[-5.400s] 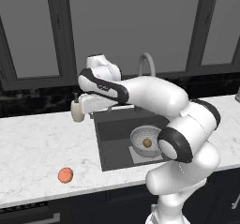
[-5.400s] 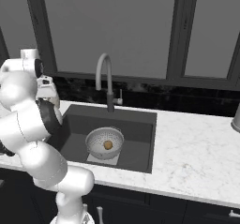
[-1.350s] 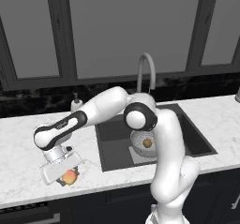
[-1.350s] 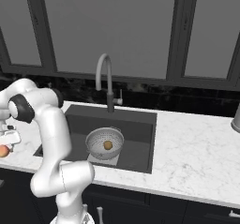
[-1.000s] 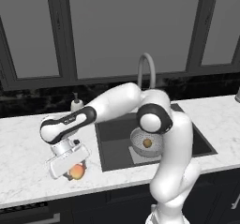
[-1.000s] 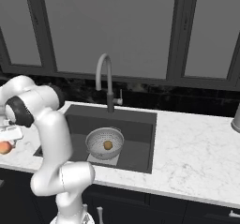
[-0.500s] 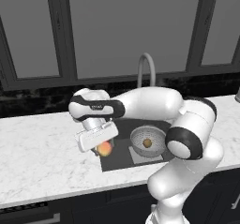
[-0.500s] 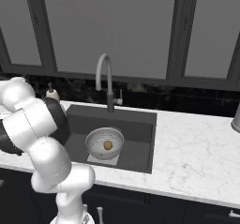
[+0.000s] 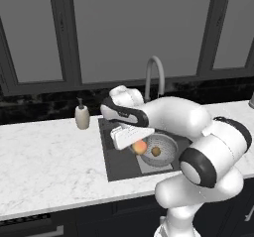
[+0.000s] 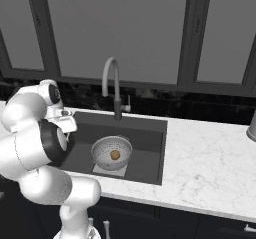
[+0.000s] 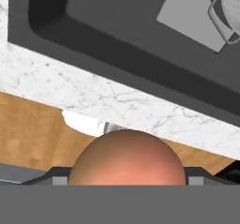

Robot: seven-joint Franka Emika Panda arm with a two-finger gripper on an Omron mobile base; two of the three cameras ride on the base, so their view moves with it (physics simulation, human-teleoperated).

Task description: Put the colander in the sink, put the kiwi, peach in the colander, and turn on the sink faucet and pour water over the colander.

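1. White marble counter (image 9: 44, 156), backed by dark window panes; beige soap dispenser (image 9: 82, 117) stands at the rear, left of the basin.
2. Sink (image 9: 116, 164): dark grey basin set into the counter, with a lighter grey square patch on its floor.
3. Colander (image 10: 111, 153): perforated metal bowl, upright on that patch.
4. Kiwi (image 10: 115, 155): brownish oval lying inside the colander.
5. Sink faucet (image 10: 112, 85): gooseneck tap behind the basin, spout arched over it.
6. Gripper (image 9: 138, 146): held above the sink's left part, just beside the colander rim, jaws spread wide and clamped on either side of the peach (image 9: 140, 146).
7. Peach, hand view: fills the lower centre between the fingertips.
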